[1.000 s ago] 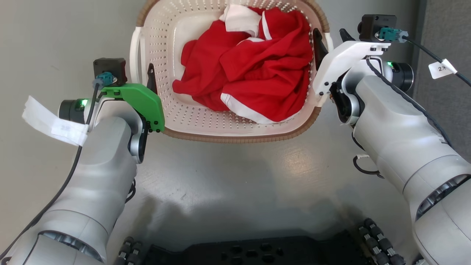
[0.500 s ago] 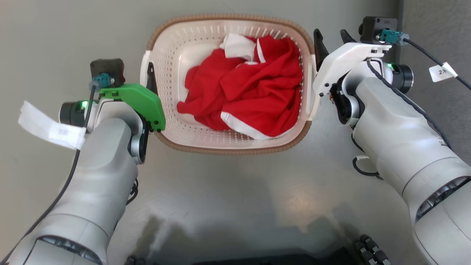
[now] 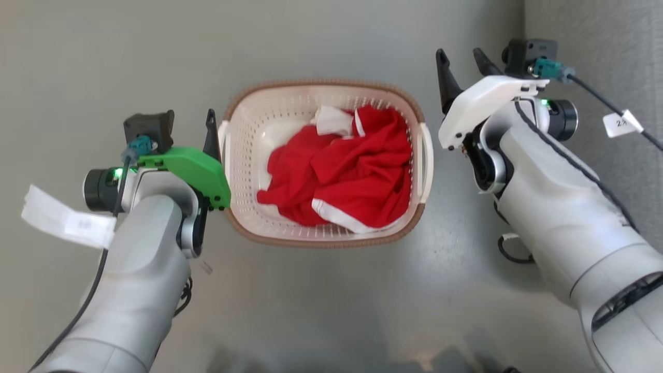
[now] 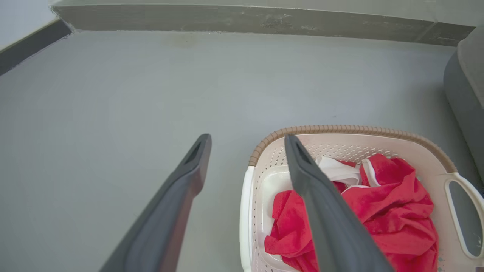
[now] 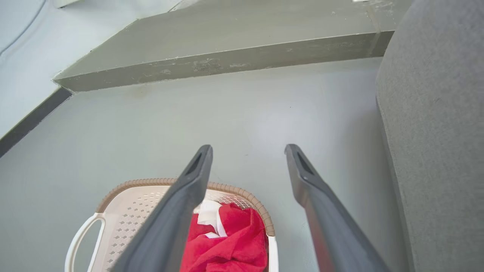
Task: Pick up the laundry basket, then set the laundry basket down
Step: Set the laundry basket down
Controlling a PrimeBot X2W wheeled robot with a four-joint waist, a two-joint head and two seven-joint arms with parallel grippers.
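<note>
Cream-white perforated plastic laundry basket (image 3: 321, 83), brown rim, sits on grey floor (image 3: 331, 311) between arms. Fingers wide apart, empty: left gripper (image 4: 246, 139), right gripper (image 3: 458, 54). Left finger maybe touching white side handle (image 3: 224, 140); a snag could drag the basket.

Likely home interior: grey upholstered furniture (image 5: 435, 132) at 3 o'clock, bare grey floor (image 3: 331, 311), laundry basket (image 3: 321, 83) holding red clothing (image 3: 357, 176).

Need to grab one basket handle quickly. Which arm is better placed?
Left, probably. The left end effector is open right beside the left handle of the basket; the right end effector, also open, stands farther from the right handle.
</note>
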